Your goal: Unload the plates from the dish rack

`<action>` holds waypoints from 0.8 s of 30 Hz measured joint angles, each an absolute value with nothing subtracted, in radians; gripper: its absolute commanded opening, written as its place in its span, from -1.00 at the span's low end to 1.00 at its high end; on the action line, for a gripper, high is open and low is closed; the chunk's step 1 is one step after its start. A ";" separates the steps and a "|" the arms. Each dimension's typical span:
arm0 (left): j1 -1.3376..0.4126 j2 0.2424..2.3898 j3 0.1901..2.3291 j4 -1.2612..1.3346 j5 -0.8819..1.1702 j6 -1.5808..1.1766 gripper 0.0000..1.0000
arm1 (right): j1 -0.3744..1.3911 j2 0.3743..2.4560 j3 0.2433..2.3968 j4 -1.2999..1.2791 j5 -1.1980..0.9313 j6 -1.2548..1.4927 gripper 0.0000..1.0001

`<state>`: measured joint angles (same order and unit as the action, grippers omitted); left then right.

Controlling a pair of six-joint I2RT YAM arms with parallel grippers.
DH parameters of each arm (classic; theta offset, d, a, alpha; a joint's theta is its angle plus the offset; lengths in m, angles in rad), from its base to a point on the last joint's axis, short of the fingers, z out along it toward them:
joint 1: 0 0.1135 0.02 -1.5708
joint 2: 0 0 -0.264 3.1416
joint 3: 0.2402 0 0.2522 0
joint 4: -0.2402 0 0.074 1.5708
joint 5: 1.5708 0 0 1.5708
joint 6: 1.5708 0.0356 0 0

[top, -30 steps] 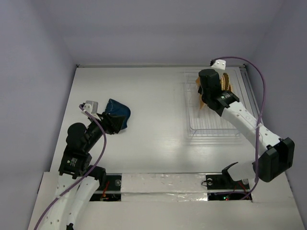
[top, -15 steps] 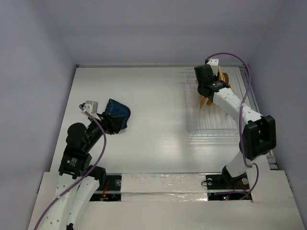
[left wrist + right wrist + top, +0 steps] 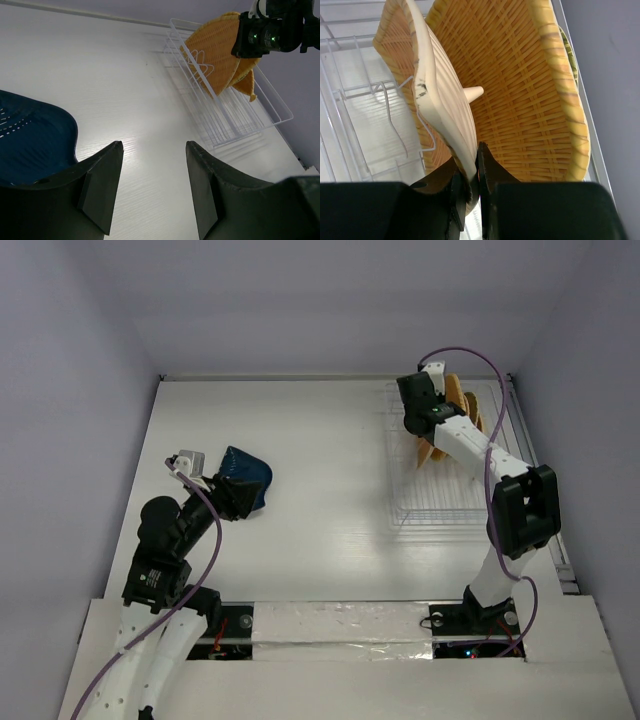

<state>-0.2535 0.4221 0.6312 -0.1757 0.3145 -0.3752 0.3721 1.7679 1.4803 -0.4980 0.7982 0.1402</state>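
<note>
right gripper (image 3: 470,181) reaches into the dish rack (image 3: 235,117), jaws pinched narrow on the lower rim of the front woven plate (image 3: 442,102). that plate stands on edge between wire tines, with a second woven plate (image 3: 520,95) leaning close behind it. a green sliver shows past that one; cannot tell what it is.

judgement: the step is lifting this plate out. the lift is best kept along the plate's own plane until it is above the tines. the rim pinch is thin, so the plate may swing, and a slow lift would keep the neighbour from dragging.

left gripper (image 3: 154,150) hangs low with jaws wide and nothing between them. the dark blue plate (image 3: 30,135) lies just beside it on the table (image 3: 320,470).

the surface is white and faintly glossy. plain lavender walls (image 3: 80,390) close the left, back and right sides.
</note>
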 measured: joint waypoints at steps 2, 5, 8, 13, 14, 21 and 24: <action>-0.253 0.422 0.631 -0.176 0.315 -0.376 0.00 | 0.372 1.768 1.480 -0.498 0.801 0.135 -0.93; -0.253 0.422 0.631 -0.175 0.317 -0.376 0.00 | 0.375 1.768 1.482 -0.499 0.802 0.126 -1.00; -0.253 0.422 0.631 -0.172 0.319 -0.376 0.00 | 0.380 1.768 1.496 -0.515 0.807 0.110 -1.00; -0.253 0.422 0.631 -0.169 0.322 -0.376 0.00 | 0.398 1.767 1.526 -0.548 0.839 0.081 -1.00; -0.253 0.422 0.631 -0.169 0.322 -0.376 0.00 | 0.401 1.767 1.532 -0.553 0.846 0.078 -1.00; -0.253 0.422 0.631 -0.168 0.326 -0.376 0.00 | 0.414 1.743 1.570 -0.583 0.884 0.059 -1.00; -0.253 0.422 0.631 -0.168 0.326 -0.376 0.00 | 0.414 1.712 1.588 -0.605 0.896 0.053 -1.00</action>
<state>-0.2535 0.4221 0.6308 -0.1680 0.3264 -0.3756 0.4145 1.7123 1.5879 -0.6048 0.8955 0.0528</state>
